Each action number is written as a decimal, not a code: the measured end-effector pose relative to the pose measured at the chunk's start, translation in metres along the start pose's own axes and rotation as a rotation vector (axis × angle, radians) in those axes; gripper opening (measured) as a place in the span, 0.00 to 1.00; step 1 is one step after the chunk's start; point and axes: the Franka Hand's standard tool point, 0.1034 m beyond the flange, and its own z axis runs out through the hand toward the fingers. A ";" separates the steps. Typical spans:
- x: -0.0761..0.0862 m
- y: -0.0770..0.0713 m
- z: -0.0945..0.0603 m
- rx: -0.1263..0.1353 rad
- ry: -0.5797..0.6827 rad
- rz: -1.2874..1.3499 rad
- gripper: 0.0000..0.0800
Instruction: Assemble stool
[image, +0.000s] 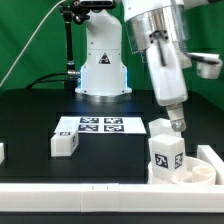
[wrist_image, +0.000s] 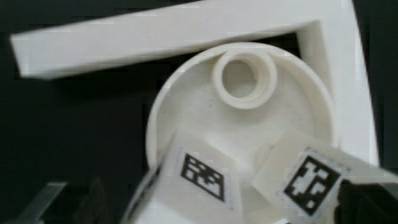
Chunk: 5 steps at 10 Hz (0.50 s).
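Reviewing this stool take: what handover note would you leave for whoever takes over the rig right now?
Gripper: open, empty, just above the standing legs.
Seat: lying flat in the corner of the border rail, at the exterior view's right.
Done: two legs are upright on the seat; whether they are fully seated cannot be told.
Left: a socket on the seat is empty. A loose leg lies beside the marker board. Fit the remaining leg.

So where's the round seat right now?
In the exterior view the round seat sits low on that view's right, tucked in the corner of the white rail, with two block legs standing on it just under the claw.
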 end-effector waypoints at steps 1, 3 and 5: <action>-0.001 -0.005 -0.003 0.002 -0.004 -0.088 0.81; -0.009 -0.014 -0.009 -0.016 -0.025 -0.285 0.81; -0.011 -0.015 -0.010 -0.014 -0.026 -0.354 0.81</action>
